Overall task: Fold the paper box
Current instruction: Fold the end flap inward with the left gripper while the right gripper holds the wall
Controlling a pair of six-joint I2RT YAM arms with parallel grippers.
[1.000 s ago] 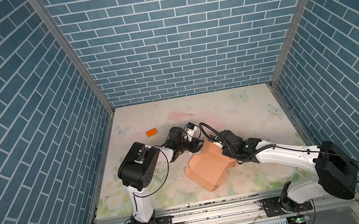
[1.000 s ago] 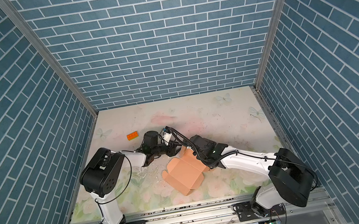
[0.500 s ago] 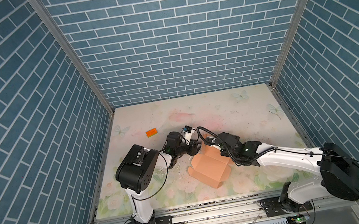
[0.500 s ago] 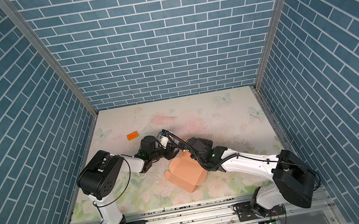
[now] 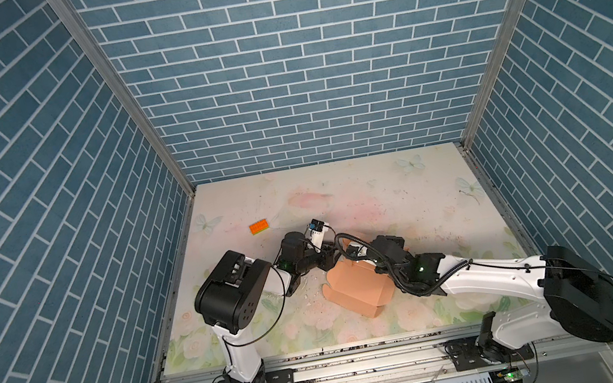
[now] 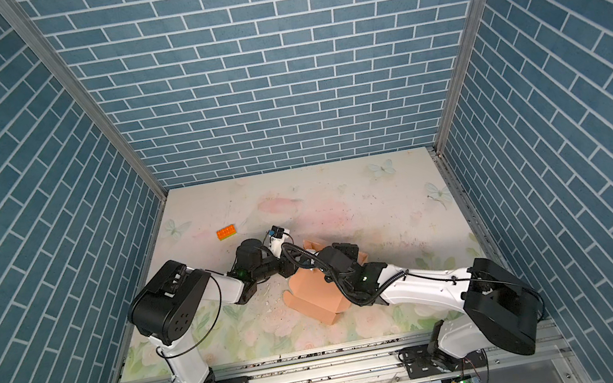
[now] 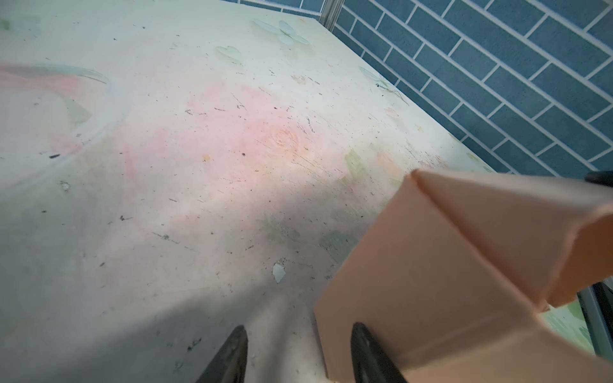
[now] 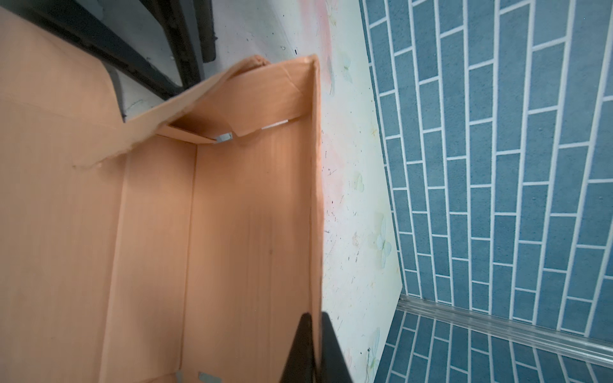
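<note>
Blue brick walls are enclosing a floral tabletop, where the paper box is sitting half-formed at lower centre. The right gripper is pinching a wall rim, while the left gripper is hanging spread alongside. The card looks light and floppy, so gripping near the creases seems safest.

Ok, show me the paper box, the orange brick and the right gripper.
paper box [image 5: 355, 290]: in a top view, on its broad upper panel.
orange brick [image 5: 259, 228]: in a top view, middle of its top face.
right gripper [image 8: 315, 323]: right wrist view, between its jaws, which are pinched on the box wall.
</note>
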